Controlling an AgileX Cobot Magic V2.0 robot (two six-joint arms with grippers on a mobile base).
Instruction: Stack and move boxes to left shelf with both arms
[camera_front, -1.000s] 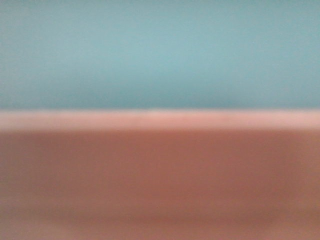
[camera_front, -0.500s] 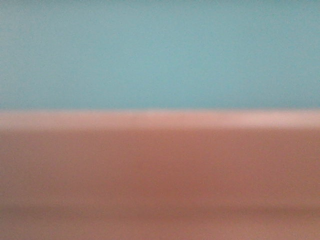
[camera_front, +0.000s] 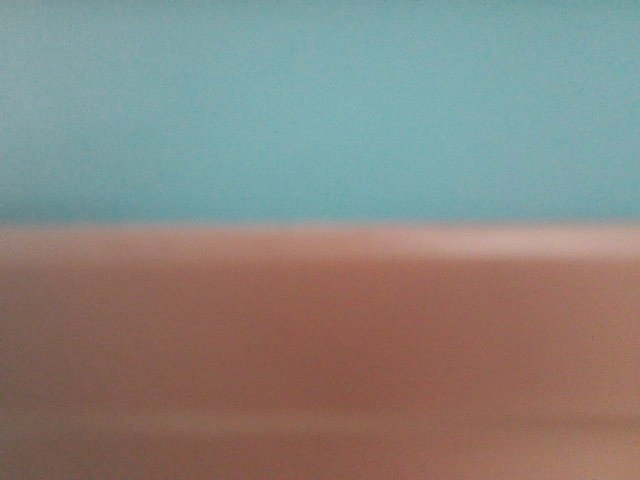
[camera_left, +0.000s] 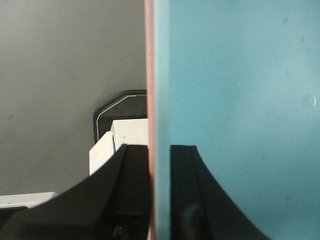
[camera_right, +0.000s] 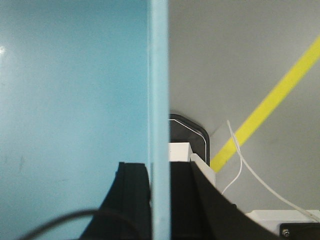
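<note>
The front view is filled by the blurred boxes held very close: the light blue box (camera_front: 320, 110) above, the salmon pink box (camera_front: 320, 340) below. In the left wrist view my left gripper (camera_left: 160, 195) is shut on their side walls, with the pink edge (camera_left: 149, 75) outside and the blue wall (camera_left: 235, 90) inside. One black finger (camera_left: 127, 195) is outside and the other is inside. In the right wrist view my right gripper (camera_right: 159, 200) is shut on the blue box's rim (camera_right: 159, 75); no pink shows there. The left shelf is out of view.
Grey floor (camera_left: 60, 75) lies below both wrists. A yellow floor line (camera_right: 270, 110) and a thin white cable (camera_right: 240, 160) run at the right. The robot's white and black base (camera_left: 122, 125) shows beneath the boxes.
The boxes stay almost still in front of the camera. Only the pale pink rim band looks dimmer at the left.
</note>
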